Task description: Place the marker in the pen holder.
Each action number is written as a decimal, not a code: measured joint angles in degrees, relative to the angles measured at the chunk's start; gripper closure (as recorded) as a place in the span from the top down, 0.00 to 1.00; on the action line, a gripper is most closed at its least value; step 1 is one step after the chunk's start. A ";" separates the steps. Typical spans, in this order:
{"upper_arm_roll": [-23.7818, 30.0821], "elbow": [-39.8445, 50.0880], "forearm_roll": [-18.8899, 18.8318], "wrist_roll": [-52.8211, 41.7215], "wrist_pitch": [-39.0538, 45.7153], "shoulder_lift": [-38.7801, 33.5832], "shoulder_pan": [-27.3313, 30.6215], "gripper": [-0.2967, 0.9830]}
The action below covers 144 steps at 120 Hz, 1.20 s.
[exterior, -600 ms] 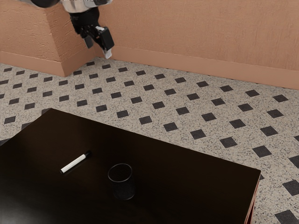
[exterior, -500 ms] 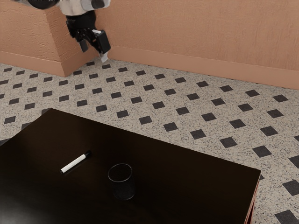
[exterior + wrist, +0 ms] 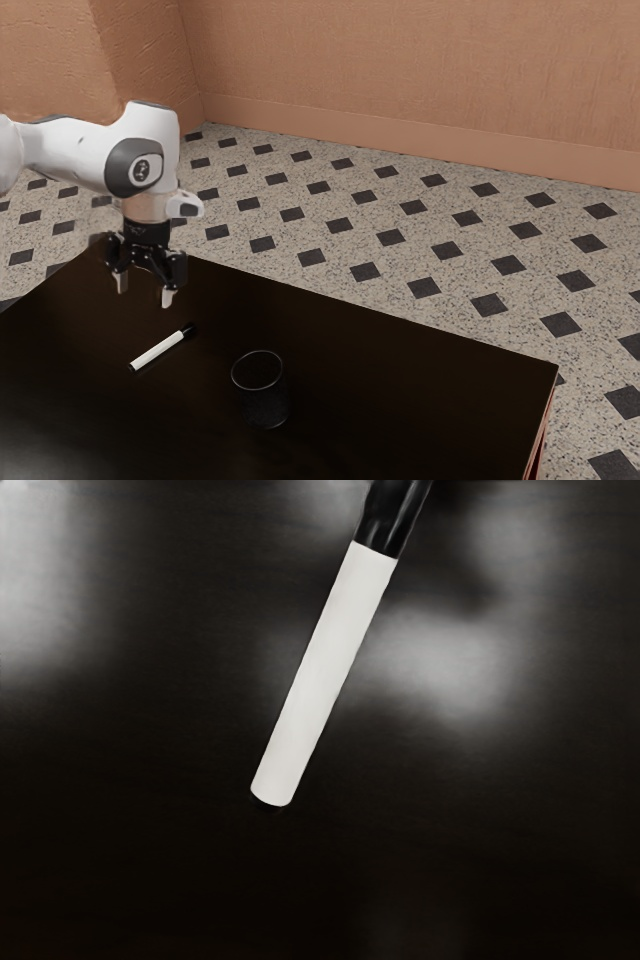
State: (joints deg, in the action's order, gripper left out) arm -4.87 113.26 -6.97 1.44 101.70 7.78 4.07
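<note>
My gripper (image 3: 145, 295) points down over the table, its two fingers apart with nothing between them, so it stands open. Just below it in the exterior view lies the marker (image 3: 157, 351), white with a black cap, flat on the dark tabletop. The wrist view has the marker (image 3: 325, 675) lying under my hand, its black cap at one end. A dark, see-through round cup, the pen holder (image 3: 262, 392), stands upright on the table, toward the exterior view's right from the marker.
The dark glossy table (image 3: 400, 375) has its far edge running behind the holder and marker. Beyond it are a tiled floor (image 3: 330, 205) and an orange wall (image 3: 420, 70).
My arm has come down from high at the back to low over the table, and the hand now points downward near the marker. Marker and holder have not moved.
</note>
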 joint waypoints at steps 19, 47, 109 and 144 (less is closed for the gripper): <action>0.04 0.55 0.29 -1.31 5.89 5.36 -0.45 0.77; 0.04 1.42 0.37 -6.29 12.18 10.39 1.36 0.77; 0.04 2.34 1.18 -17.56 19.42 14.07 2.61 0.76; 0.04 2.41 1.59 -20.88 20.15 13.56 2.61 0.38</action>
State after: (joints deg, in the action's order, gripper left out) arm -4.83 115.67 -5.38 -19.45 121.85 21.34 6.68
